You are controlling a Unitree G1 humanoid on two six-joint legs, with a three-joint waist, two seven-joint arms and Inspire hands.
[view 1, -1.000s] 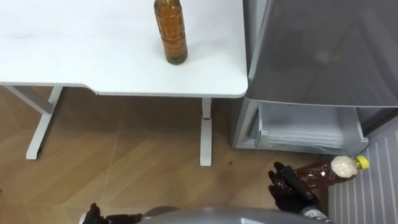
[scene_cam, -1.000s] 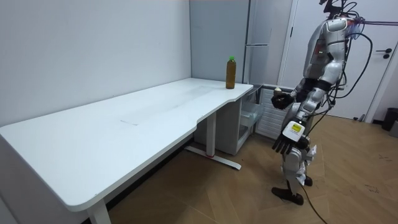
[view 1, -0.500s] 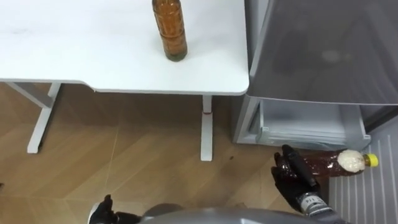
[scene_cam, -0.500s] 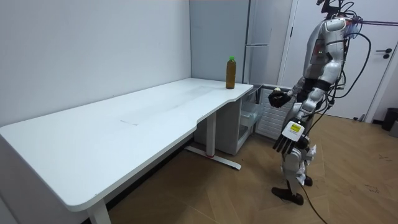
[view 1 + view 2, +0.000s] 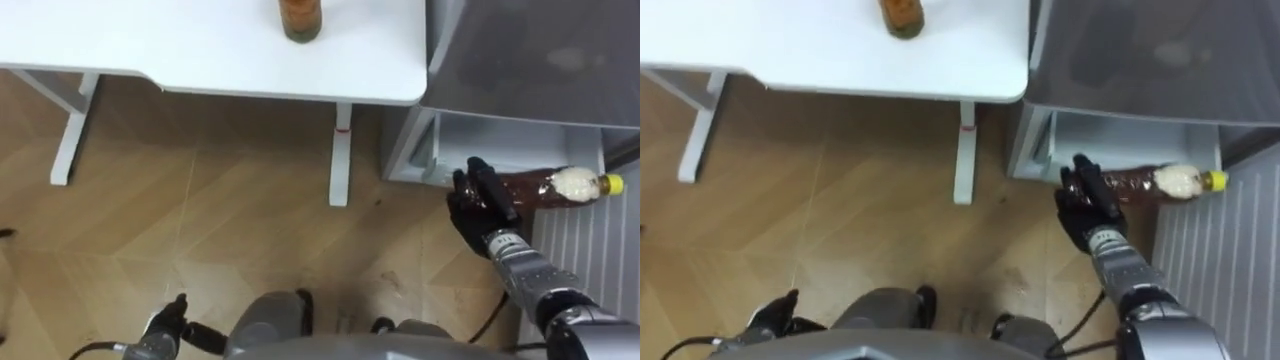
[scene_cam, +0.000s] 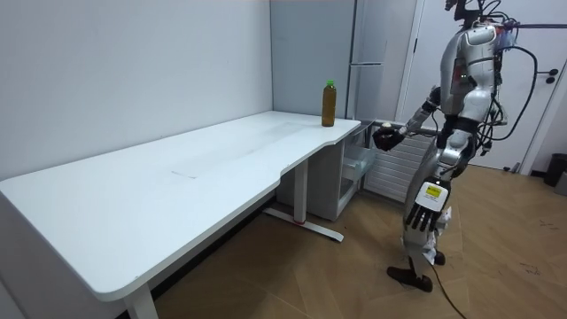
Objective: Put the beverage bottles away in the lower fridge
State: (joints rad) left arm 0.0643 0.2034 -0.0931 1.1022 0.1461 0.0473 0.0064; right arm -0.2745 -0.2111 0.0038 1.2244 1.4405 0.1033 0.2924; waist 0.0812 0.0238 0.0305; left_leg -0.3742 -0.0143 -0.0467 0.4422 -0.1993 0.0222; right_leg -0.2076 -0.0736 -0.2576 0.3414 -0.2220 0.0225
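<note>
The robot stood on the wooden floor [image 5: 220, 210] just off the end of the white table [image 5: 180, 40], facing the grey fridge [image 5: 530, 60]. In the room view its right arm was stretched forward toward the fridge and its left arm hung at its side.

**Right hand.** The right hand [image 5: 478, 207] was clenched round the base end of a brown drink bottle [image 5: 545, 187]. The bottle lay roughly horizontal, with its yellow cap [image 5: 612, 184] pointing to the robot's right. It was carried in the air in front of the open lower compartment [image 5: 510, 140]. In the eye views it overlapped the compartment's front edge. It rested on no shelf and was not inside the compartment.

**Lower compartment.** The compartment stood open and showed a pale interior beneath the closed grey upper section. A ribbed white panel [image 5: 590, 270] lay to the right of the hand, below the bottle.

**Second bottle.** A second brown bottle [image 5: 302, 18] stood upright on the table near the corner closest to the fridge. Its green cap [image 6: 329, 83] was visible in the room view. It was well apart from both hands.

**Left hand.** The left hand [image 5: 163, 325] hung low beside the robot's body and held nothing. Its fingers appeared loosely extended, though the view of them was poor.
</note>
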